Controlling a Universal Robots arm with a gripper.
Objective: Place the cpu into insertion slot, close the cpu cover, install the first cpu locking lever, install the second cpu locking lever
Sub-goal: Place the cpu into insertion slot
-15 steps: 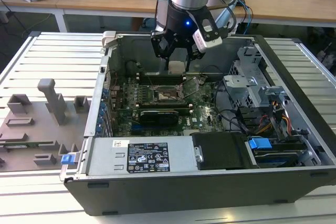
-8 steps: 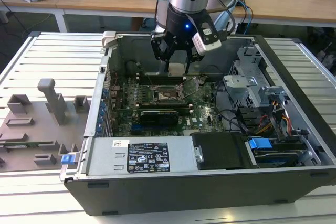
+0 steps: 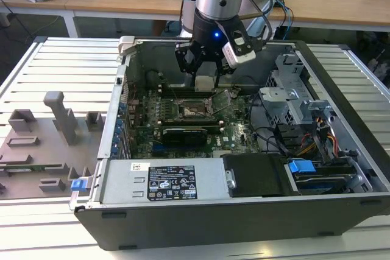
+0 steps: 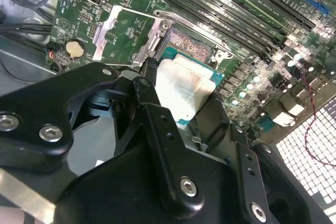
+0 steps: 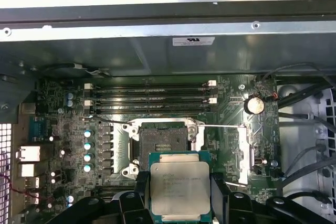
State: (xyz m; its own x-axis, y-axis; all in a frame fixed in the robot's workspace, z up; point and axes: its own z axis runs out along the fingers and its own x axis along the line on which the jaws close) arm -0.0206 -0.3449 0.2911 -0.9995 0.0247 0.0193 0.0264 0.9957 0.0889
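Note:
My gripper (image 3: pixel 205 77) hangs inside the open computer case, shut on the cpu (image 3: pixel 205 83), a silvery square chip on a green carrier. In both wrist views the cpu (image 5: pixel 179 184) (image 4: pixel 185 83) sits flat between the black fingers (image 5: pixel 140 188) (image 4: pixel 157 124). It hovers above the motherboard, just short of the insertion slot (image 5: pixel 163 142) (image 4: pixel 188 42) (image 3: pixel 194 110), whose dark socket lies bare. The cpu cover (image 5: pixel 245 153) (image 4: pixel 111 29) is swung open and lies beside the slot. A thin locking lever (image 5: pixel 220 126) stretches from the slot toward the cover.
Long black memory slots (image 5: pixel 152 98) run beside the socket, toward the case's metal wall (image 5: pixel 168 56). A drive cage (image 3: pixel 292 98) with cables stands at the exterior view's right, a power supply (image 3: pixel 164 181) at the front. A grey fixture (image 3: pixel 42 138) lies outside the case.

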